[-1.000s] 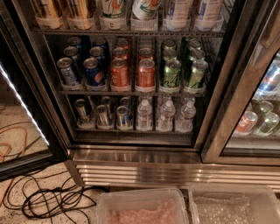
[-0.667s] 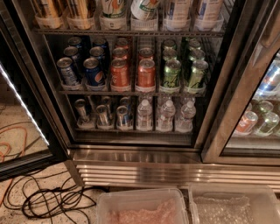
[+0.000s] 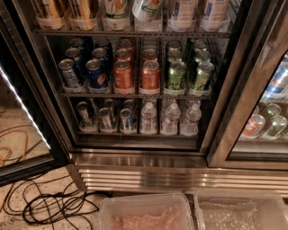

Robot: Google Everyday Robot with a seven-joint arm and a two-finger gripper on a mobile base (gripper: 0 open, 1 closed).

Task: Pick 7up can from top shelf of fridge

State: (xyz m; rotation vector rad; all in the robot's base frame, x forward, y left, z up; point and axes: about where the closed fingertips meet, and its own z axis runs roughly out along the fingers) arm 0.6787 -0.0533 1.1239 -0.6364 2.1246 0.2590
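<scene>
The fridge [image 3: 180, 173] stands open in front of me, with a ribbed steel base grille. The top shelf [image 3: 135, 33] runs along the upper edge of the view, and only the lower parts of its cans show. Two white cans with green bands and orange-red marks, the 7up cans [image 3: 117, 9] [image 3: 146, 8], stand in the middle lanes. Gold cans [image 3: 63, 10] stand to their left and white-and-blue cans [image 3: 195, 10] to their right. My gripper is not in view.
The middle rack holds blue cans [image 3: 85, 69], orange cans [image 3: 135, 72] and green-and-silver cans [image 3: 186, 72]. The lower rack holds small cans and water bottles [image 3: 168, 117]. The open door with a light strip [image 3: 27, 117] is at left. Cables [image 3: 49, 204] lie on the floor. Two clear plastic bins [image 3: 148, 213] sit in front.
</scene>
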